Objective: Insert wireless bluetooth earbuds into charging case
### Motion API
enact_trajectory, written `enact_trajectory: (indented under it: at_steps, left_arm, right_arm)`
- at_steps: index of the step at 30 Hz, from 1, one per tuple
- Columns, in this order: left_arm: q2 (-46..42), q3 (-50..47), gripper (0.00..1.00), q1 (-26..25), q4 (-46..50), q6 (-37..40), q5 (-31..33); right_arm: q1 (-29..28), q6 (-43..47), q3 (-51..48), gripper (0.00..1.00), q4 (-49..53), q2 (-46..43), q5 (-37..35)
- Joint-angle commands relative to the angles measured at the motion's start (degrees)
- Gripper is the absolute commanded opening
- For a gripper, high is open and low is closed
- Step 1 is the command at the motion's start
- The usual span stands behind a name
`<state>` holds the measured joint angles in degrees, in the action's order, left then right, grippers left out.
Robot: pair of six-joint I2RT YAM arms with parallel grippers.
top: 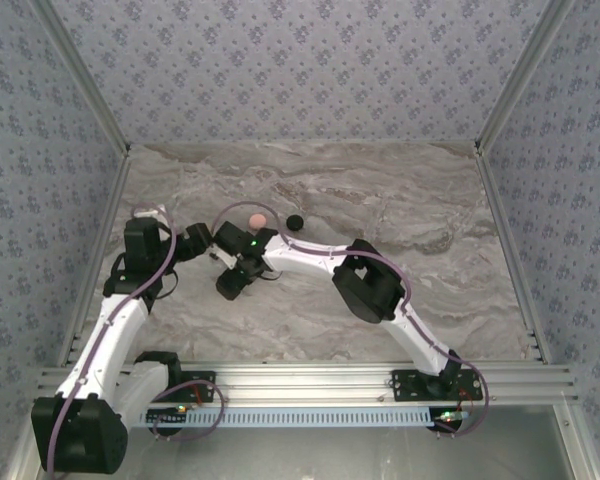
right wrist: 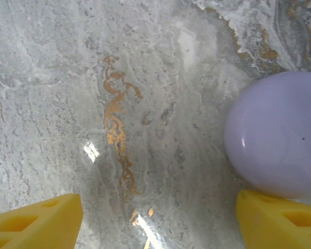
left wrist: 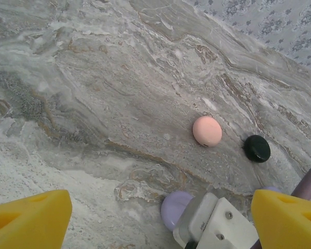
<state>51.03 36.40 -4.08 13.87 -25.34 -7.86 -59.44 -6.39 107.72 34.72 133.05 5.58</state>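
Overhead, pink case [top: 258, 220], black case [top: 294, 222]; wrist views add lavender case [right wrist: 277, 135]; both jaws open.

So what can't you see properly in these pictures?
- Lavender case: partly hidden behind the right arm in the left wrist view, and cut off by the picture's edge in the right wrist view.
- Pink case and black case: both look shut, so their insides are hidden.

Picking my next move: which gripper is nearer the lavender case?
Right. The right gripper has the lavender case just beside one fingertip. The left gripper sits farther back, the case small ahead of its open fingers.
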Motion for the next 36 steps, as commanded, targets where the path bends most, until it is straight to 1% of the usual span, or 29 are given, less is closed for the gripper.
enact_trajectory:
  at_steps: [1, 5, 10, 15, 22, 26, 28, 33, 36]
  left_arm:
    - [-1.7, 0.5, 0.89, 0.3, 1.1, 0.8, 1.0]
    - [-2.9, 0.4, 0.89, 0.5, 1.5, 0.9, 1.7]
    - [-4.0, 0.4, 0.90, 0.8, 1.9, 1.0, 2.1]
    - [-4.3, 0.2, 0.90, 0.9, 2.0, 0.6, 2.2]
    - [-4.7, 0.2, 0.91, 1.1, 2.3, 0.6, 2.1]
    - [-4.8, 0.0, 0.91, 1.1, 2.6, 0.7, 2.1]
    - [-4.7, -0.1, 0.91, 1.1, 2.5, 0.7, 2.1]
    - [-4.8, -0.1, 0.91, 1.3, 2.6, 0.6, 2.1]
    - [-4.8, -0.2, 0.92, 1.2, 2.6, 0.5, 2.1]
  right_arm:
    - [0.3, 1.7, 0.1, 0.80, 1.6, -2.2, -1.0]
    - [1.6, 2.1, -1.8, 0.80, 1.1, -5.5, -2.0]
    - [2.9, 2.7, -1.7, 0.80, 0.6, -6.2, -5.0]
    - [3.4, 3.5, 1.7, 0.83, 0.7, -3.2, -5.5]
    - [3.4, 7.3, 7.6, 0.89, 1.4, 2.5, -5.6]
    - [3.4, 9.2, 8.7, 0.91, 0.9, 4.3, -5.0]
    - [3.4, 10.0, 9.2, 0.91, 0.8, 5.0, -4.5]
    - [3.5, 11.6, 10.7, 0.86, 0.9, 7.4, -5.0]
    - [3.4, 12.4, 11.4, 0.80, 1.6, 8.3, -5.7]
